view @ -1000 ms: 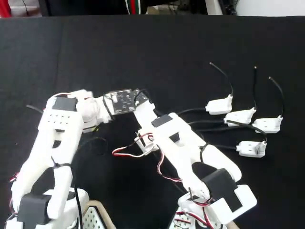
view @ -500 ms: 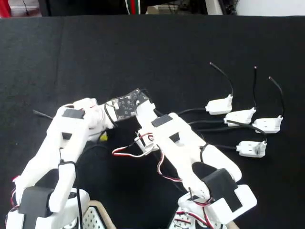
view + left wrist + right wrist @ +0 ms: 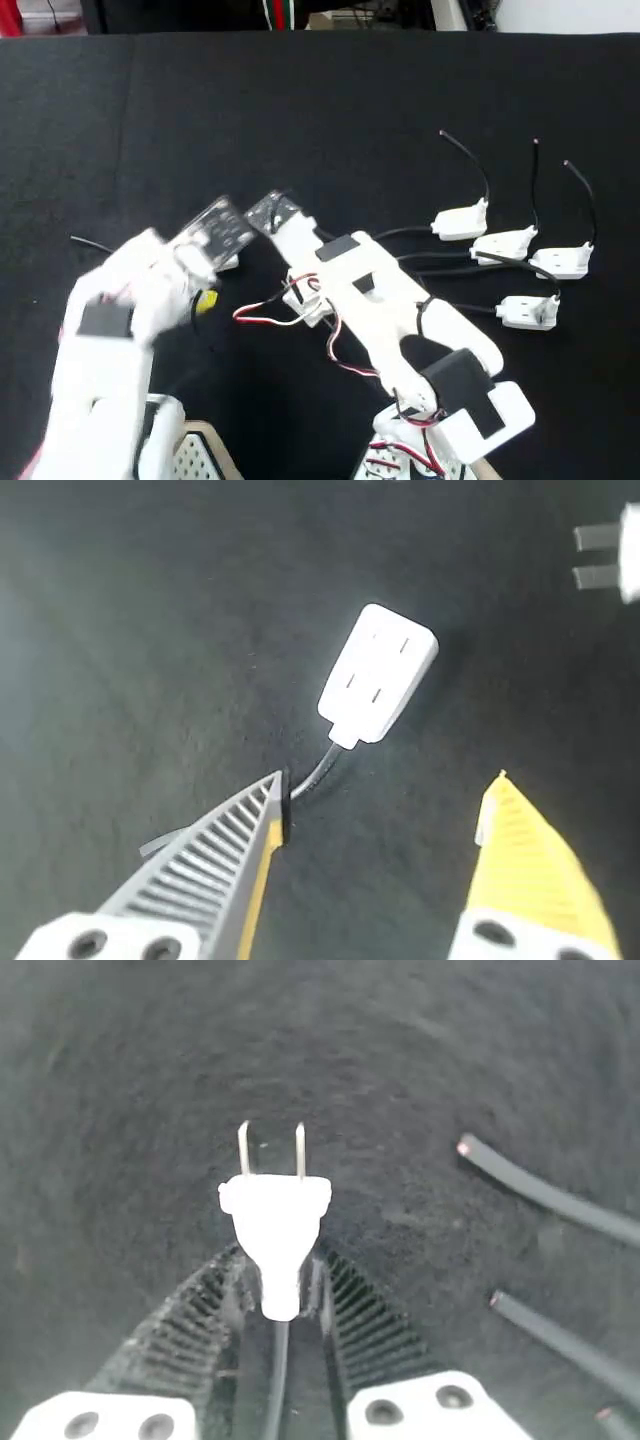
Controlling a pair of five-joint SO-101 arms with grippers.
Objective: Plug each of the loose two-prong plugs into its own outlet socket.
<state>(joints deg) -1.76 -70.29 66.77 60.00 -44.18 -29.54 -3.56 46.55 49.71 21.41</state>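
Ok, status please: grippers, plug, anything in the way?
Left gripper open, socket just ahead. Right gripper shut on plug, prongs pointing out. Cable ends lie beside it, apart.

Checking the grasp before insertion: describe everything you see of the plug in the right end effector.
The plug is white, plastic-looking, with two thin metal prongs pointing straight away from the right end effector, whose ribbed fingers clamp its narrow neck from both sides. A dark cord runs back between them.

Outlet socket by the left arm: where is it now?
In the left wrist view, the outlet socket lies face-up on the black cloth, just ahead of the open left pincer.
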